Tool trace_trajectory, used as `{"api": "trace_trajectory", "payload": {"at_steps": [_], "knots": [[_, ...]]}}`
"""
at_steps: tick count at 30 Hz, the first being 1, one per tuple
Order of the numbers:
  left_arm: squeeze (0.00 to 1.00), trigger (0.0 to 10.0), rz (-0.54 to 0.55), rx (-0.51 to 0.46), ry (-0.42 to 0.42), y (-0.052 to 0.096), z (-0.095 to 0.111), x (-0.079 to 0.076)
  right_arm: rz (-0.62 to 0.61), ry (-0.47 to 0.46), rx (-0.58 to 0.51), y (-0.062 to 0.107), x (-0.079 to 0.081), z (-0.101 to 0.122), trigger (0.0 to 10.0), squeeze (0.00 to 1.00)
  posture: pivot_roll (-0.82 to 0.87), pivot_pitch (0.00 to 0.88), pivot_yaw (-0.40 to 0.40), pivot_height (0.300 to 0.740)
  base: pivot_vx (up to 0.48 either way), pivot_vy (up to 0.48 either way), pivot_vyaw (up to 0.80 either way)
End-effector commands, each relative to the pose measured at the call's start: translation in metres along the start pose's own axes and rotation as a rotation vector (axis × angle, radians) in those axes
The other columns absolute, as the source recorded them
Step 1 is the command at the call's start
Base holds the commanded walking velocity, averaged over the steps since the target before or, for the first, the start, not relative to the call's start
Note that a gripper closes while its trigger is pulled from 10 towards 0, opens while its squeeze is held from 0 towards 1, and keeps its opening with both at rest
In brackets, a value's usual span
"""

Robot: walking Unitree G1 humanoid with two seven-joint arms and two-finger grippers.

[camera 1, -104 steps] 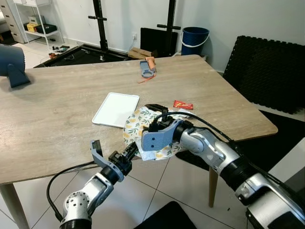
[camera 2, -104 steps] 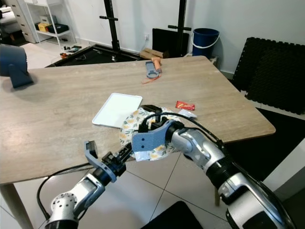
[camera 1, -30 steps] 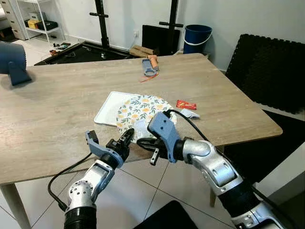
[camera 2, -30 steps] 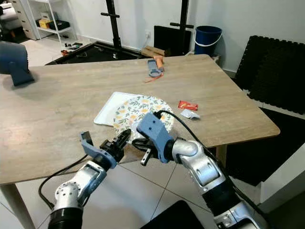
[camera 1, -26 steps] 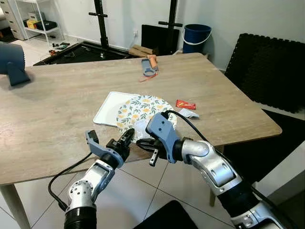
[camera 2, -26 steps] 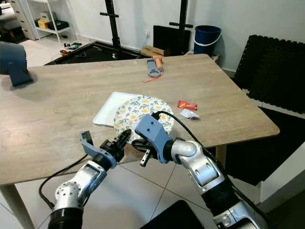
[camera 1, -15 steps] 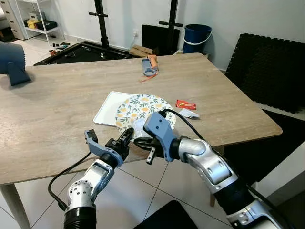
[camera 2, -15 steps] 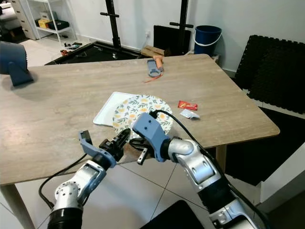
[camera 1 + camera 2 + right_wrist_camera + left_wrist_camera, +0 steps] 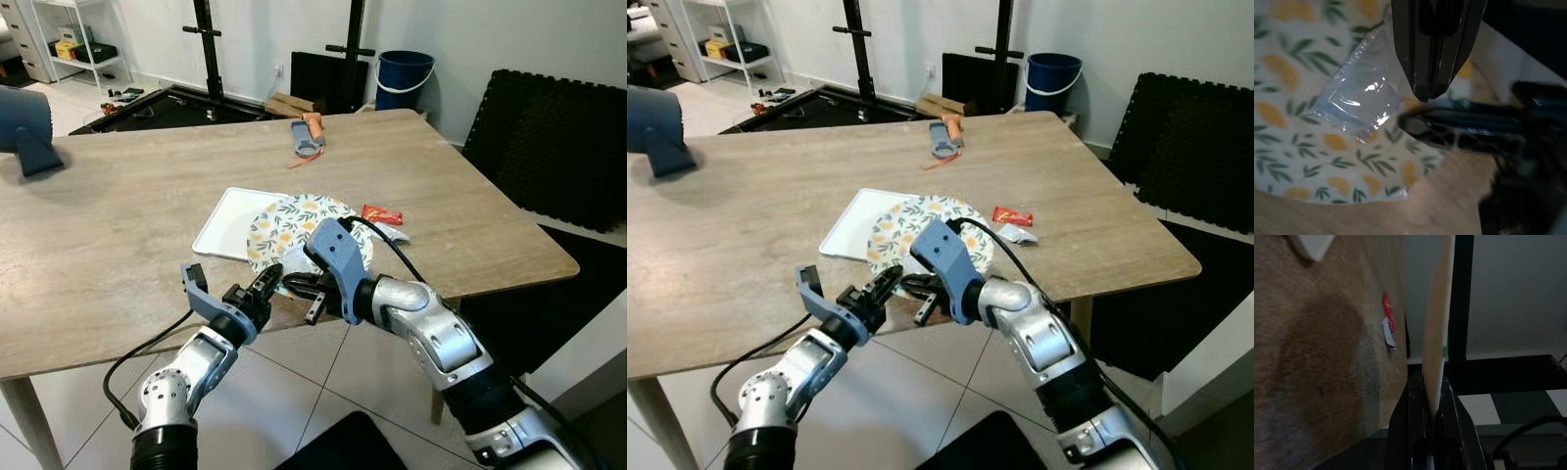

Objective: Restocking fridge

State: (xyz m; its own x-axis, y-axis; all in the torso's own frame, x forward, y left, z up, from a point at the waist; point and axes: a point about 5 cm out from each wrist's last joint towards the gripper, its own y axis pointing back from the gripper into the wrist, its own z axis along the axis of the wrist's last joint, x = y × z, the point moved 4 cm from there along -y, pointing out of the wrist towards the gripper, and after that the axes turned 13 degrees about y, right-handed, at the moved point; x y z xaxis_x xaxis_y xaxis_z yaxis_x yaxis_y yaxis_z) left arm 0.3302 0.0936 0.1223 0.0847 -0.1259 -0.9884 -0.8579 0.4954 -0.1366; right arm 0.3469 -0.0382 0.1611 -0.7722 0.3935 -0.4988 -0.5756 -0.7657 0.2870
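Left gripper [image 9: 266,284] is clamped tight on the near rim of the plate [image 9: 294,223], right at the table's [image 9: 118,225] front edge, its forearm reaching up from below. Beside it, the right gripper [image 9: 1429,93] has its fingers pressed together beside a clear plastic bag [image 9: 1359,100] lying on the plate, elbow bent out over open floor. Beyond the plate sits a white tray [image 9: 227,220]; off to its right, a red wrapper [image 9: 380,215].

A plate [image 9: 294,223] sits at the bench [image 9: 118,235] edge, overlapping a tray [image 9: 227,220] behind it (wrappers [image 9: 381,215] to its right).
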Motion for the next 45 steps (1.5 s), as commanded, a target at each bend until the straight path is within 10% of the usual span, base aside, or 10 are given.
{"api": "trace_trajectory", "payload": {"at_steps": [1,17,27,45], "knots": [[0.00,10.0,0.022,-0.001,0.106,0.012,-0.024,0.022,0.009,0.036,0.065,-0.001,0.003,-0.013,10.0,0.00,-0.01,0.070,0.032,0.740,0.000,0.000,0.00],[0.00,10.0,0.016,-0.007,0.116,0.013,-0.024,0.021,-0.060,0.055,0.054,-0.001,-0.009,-0.008,10.0,0.00,-0.01,0.076,0.027,0.740,0.000,0.000,0.00],[0.00,10.0,0.019,-0.106,0.085,0.012,0.002,0.018,-0.284,-0.249,-0.254,0.008,-0.051,0.030,10.0,0.00,-0.01,0.069,0.023,0.740,0.000,0.000,0.00],[0.00,10.0,0.033,-0.286,0.007,0.017,0.050,0.011,-0.578,-0.329,-0.155,0.044,-0.102,-0.014,10.0,0.00,0.00,0.056,0.016,0.740,0.000,0.000,0.49]]}}
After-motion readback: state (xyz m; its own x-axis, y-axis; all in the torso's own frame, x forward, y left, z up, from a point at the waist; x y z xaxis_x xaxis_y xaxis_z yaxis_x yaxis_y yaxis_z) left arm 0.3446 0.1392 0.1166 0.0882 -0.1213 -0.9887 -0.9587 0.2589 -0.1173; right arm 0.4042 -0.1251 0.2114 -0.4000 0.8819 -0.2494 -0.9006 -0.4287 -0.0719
